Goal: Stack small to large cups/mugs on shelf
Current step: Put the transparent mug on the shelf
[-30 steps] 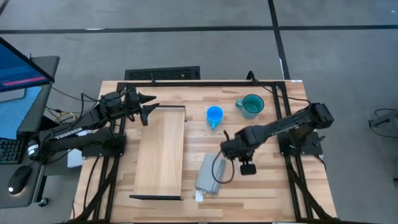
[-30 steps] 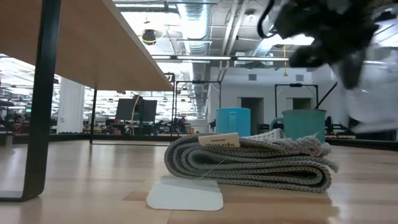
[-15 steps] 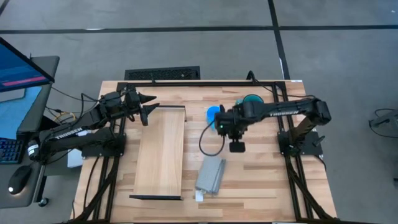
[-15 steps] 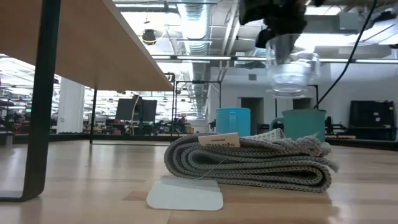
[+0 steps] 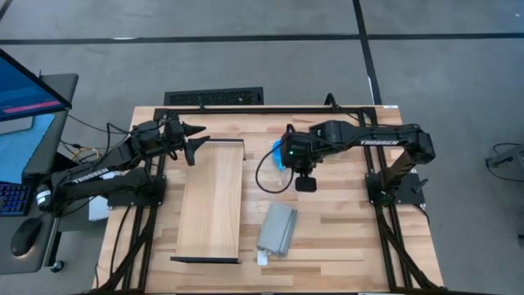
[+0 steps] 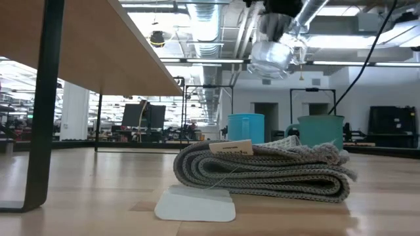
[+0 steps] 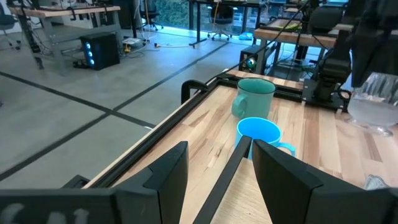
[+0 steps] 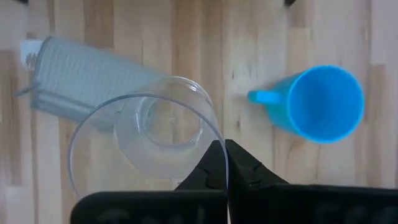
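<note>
My right gripper (image 8: 225, 163) is shut on the small clear cup (image 8: 149, 134) and holds it high over the table (image 6: 272, 56), beside the blue mug (image 8: 326, 102). In the high view this gripper (image 5: 286, 154) partly covers the blue mug (image 5: 280, 150). The teal mug (image 7: 255, 96) stands on its base beyond the blue one. The shelf (image 5: 213, 201) is a pale board raised on dark legs. My left gripper (image 5: 196, 147) waits open at the shelf's far left corner. My right gripper pinches the clear cup's rim (image 8: 219, 144), one finger inside the cup and one outside. The fingers come from above, pointing steeply down. The cup hangs below them with its mouth up, tilted (image 6: 272, 56) and clear of the table.
A folded grey cloth (image 5: 277, 229) lies on the table between the shelf and my right arm's base, with a white tag (image 6: 195, 203) under its near end. A dark rail (image 7: 205, 93) runs along the table's far edge.
My right gripper has risen and swung from beside the grey cloth toward the table's far edge and a little left, ending over the blue mug. The clear cup has gone with it, higher off the table and now tilted.
</note>
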